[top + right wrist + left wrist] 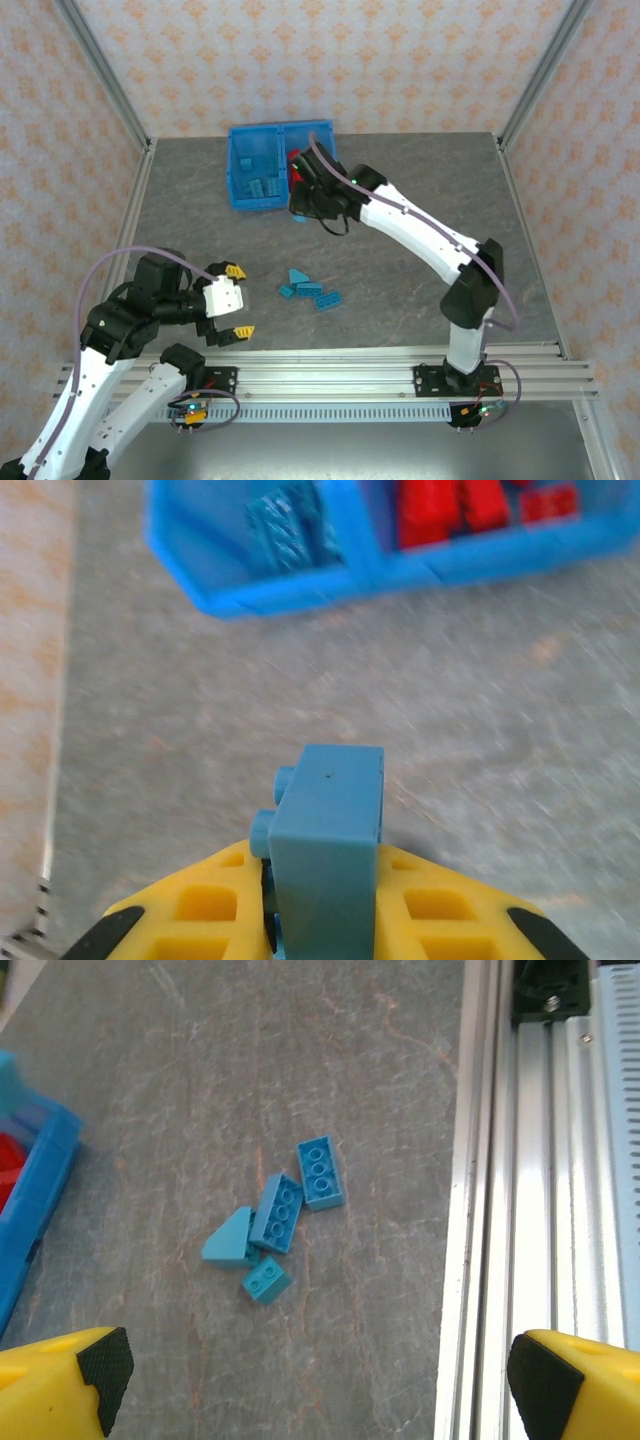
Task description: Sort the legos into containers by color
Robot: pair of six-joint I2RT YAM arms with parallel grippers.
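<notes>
My right gripper is shut on a light blue lego brick, held on its side with the studs facing left. It hovers just in front of the translucent blue bin. The bin's left container holds blue legos and its right container holds red legos. From above, the right gripper is at the bin's near edge. Several loose blue legos lie mid-table. My left gripper stands wide open to their left, with nothing in it. The left wrist view shows those legos ahead of the gripper.
An aluminium rail runs along the near table edge, and it also runs down the right side of the left wrist view as the rail. Frame posts and patterned walls enclose the grey table.
</notes>
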